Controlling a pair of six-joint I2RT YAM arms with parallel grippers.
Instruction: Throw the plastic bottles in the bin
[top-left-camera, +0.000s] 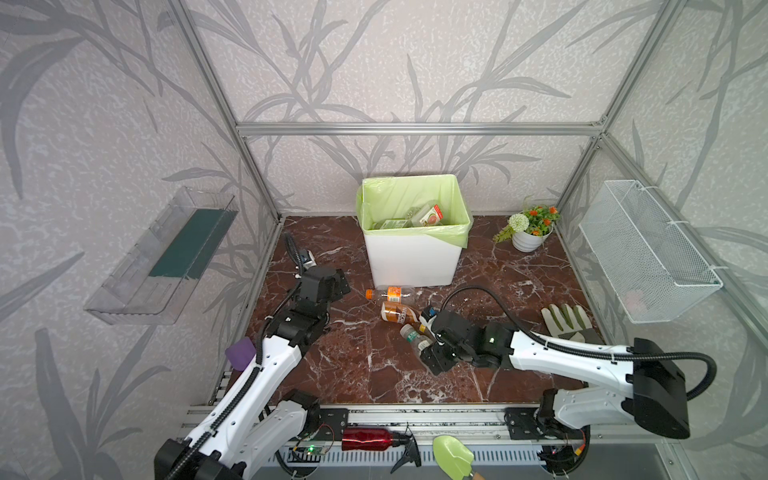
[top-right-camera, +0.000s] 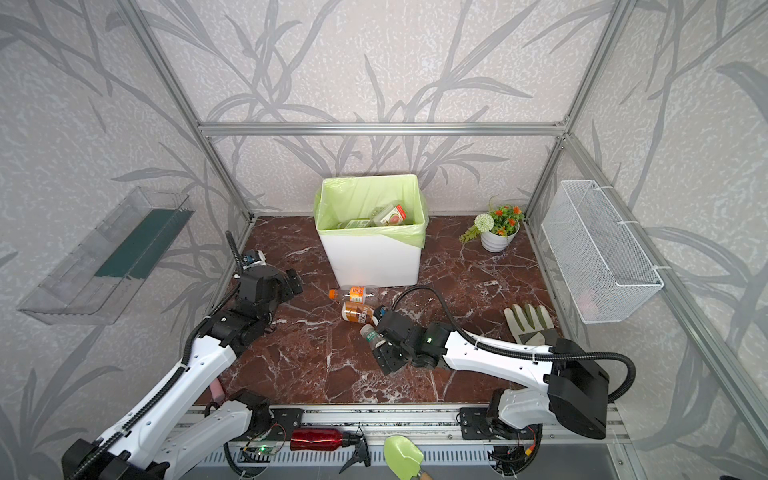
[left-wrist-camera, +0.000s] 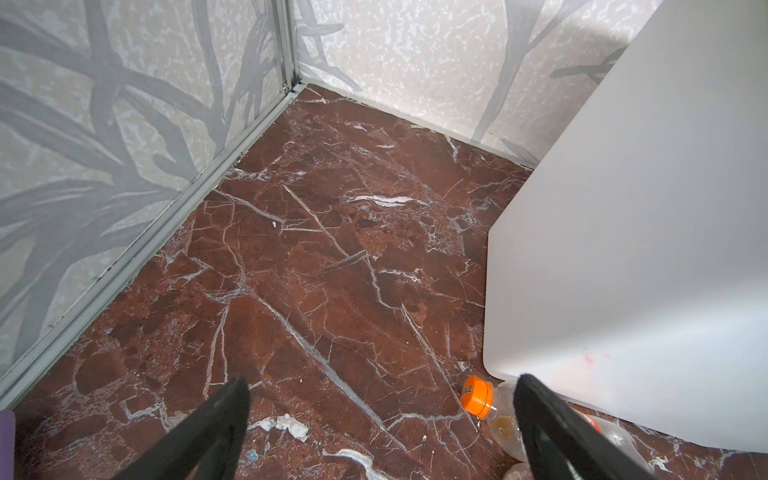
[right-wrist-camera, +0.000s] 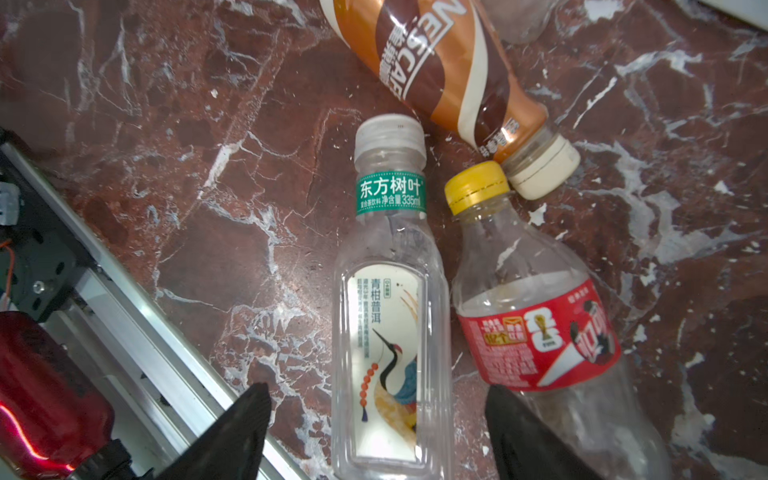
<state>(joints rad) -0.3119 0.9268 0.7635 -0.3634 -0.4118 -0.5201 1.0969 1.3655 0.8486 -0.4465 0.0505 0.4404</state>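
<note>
The bin stands at the back middle, with a green bag over its rim and several bottles inside. In front of it on the marble floor lie an orange-capped bottle, a brown-labelled bottle, a clear bottle with a green neck band and a red-labelled, yellow-capped bottle. My right gripper is open and straddles the green-banded bottle, with a gap on each side. My left gripper is open and empty, left of the orange-capped bottle.
A work glove lies at the right and a flower pot stands in the back right corner. A wire basket and a clear tray hang on the side walls. A red metallic bottle and a green trowel lie on the front rail.
</note>
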